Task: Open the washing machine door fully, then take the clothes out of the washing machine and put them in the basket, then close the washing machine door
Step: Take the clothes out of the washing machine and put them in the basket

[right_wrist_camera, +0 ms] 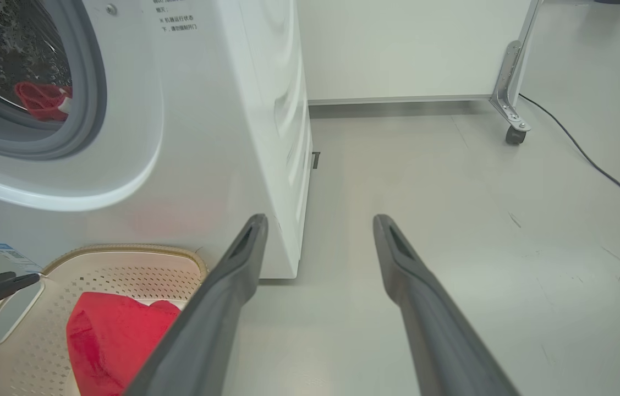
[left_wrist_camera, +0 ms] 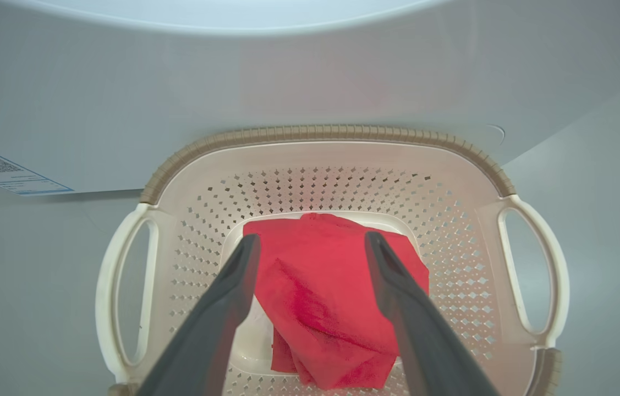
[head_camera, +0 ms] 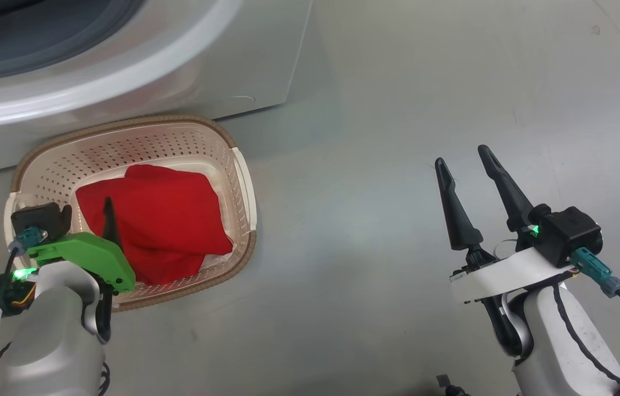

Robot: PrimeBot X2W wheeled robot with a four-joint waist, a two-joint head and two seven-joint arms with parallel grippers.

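The cream basket [head_camera: 235, 165] stands on the floor against the white washing machine [head_camera: 221, 66]. A plain red garment of the clothes [head_camera: 155, 225] lies loose inside it. My left gripper [left_wrist_camera: 311, 242] hangs open just above that garment [left_wrist_camera: 321, 291], touching nothing; one of its fingers [head_camera: 108, 220] shows over the cloth. My right gripper [head_camera: 466, 159] is open and empty over bare floor to the right of the basket. In the drum another red piece with white trim [right_wrist_camera: 40, 100] lies behind the grey ring [right_wrist_camera: 87, 104]. The washing machine door is out of view.
A blue sticker [left_wrist_camera: 1, 170] sits low on the machine's front. At the back right stand a white panel with a metal caster leg [right_wrist_camera: 513, 129] and a black cable [right_wrist_camera: 590, 159] across the grey floor [head_camera: 398, 192].
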